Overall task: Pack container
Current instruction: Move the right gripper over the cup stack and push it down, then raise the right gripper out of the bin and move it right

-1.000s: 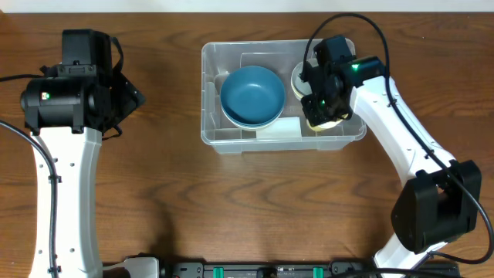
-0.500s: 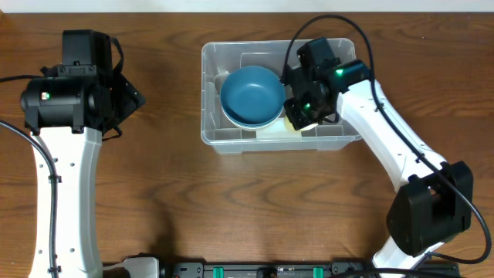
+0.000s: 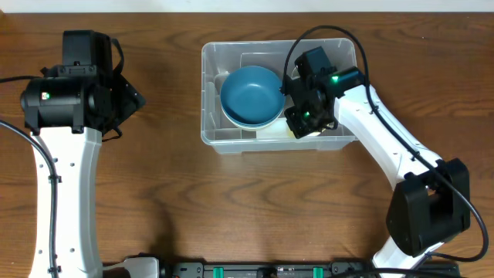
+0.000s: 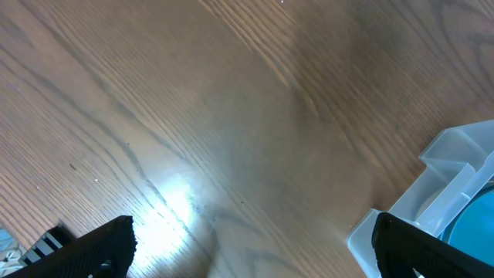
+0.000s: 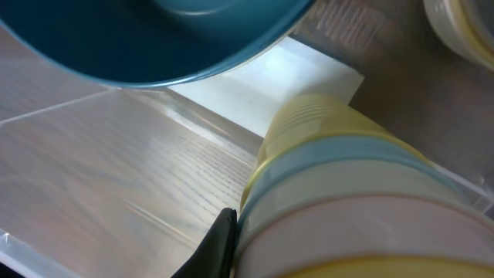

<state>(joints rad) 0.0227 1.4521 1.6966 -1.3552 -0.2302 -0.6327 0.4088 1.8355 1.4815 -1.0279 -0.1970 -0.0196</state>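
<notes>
The container, a clear plastic bin, stands at the table's back centre. A blue bowl lies in its left half. My right gripper is inside the bin, just right of the bowl, shut on a stack of nested cups in yellow, pale blue and pink. In the right wrist view only its left finger shows, pressed against the stack. The stack hangs over the bin's pale label, below the bowl. My left gripper is open and empty over bare table, left of the bin.
Another pale cup rim sits in the bin's right part, at the top right of the right wrist view. The right arm's black cable arcs over the bin's back wall. Brown wood table surrounds the bin.
My right gripper has carried the cup stack leftward and a little forward inside the bin, from the right end to beside the blue bowl. The left arm has not moved.
</notes>
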